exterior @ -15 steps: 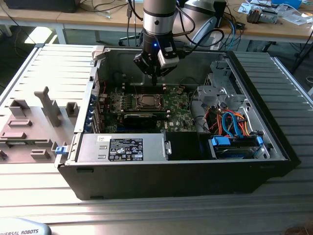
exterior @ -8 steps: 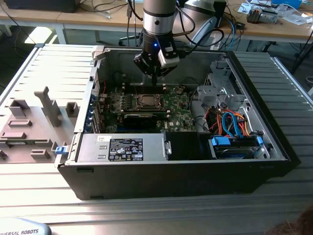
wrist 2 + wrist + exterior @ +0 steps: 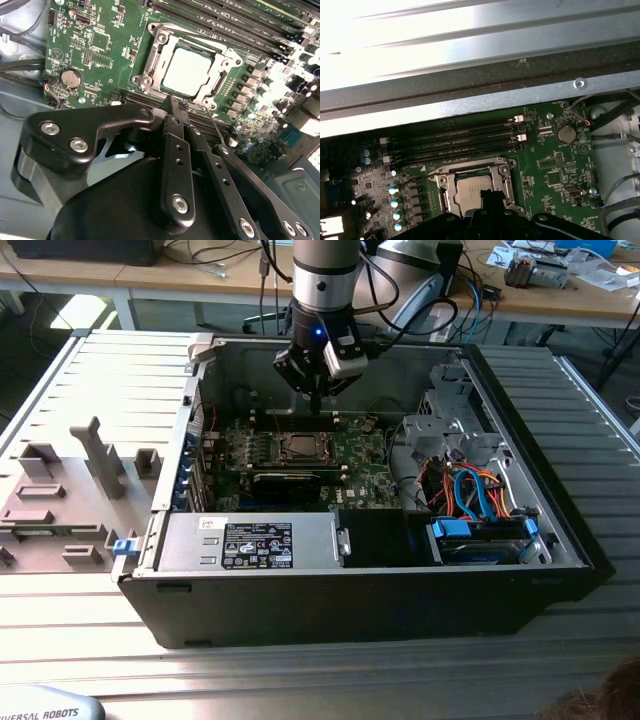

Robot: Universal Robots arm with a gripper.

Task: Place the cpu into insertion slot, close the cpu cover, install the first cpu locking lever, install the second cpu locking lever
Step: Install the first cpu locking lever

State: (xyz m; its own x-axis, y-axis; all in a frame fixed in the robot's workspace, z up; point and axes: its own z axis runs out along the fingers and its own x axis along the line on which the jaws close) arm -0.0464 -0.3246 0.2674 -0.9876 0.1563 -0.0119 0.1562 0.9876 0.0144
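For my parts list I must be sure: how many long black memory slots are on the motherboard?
8. The memory slots lie side by side in two groups, one on either side of the insertion slot. None seems hidden.

Showing a white sticker [image 3: 212, 523] and a black label [image 3: 257, 545] on the power supply [image 3: 250, 543], print too small for reading. Carrying pale lettering on a grey housing [image 3: 45, 710] at the exterior view's lower left corner. Bearing tiny white markings and a triangle sign [image 3: 59, 52] on the board [image 3: 95, 80] in the second wrist view, none readable.
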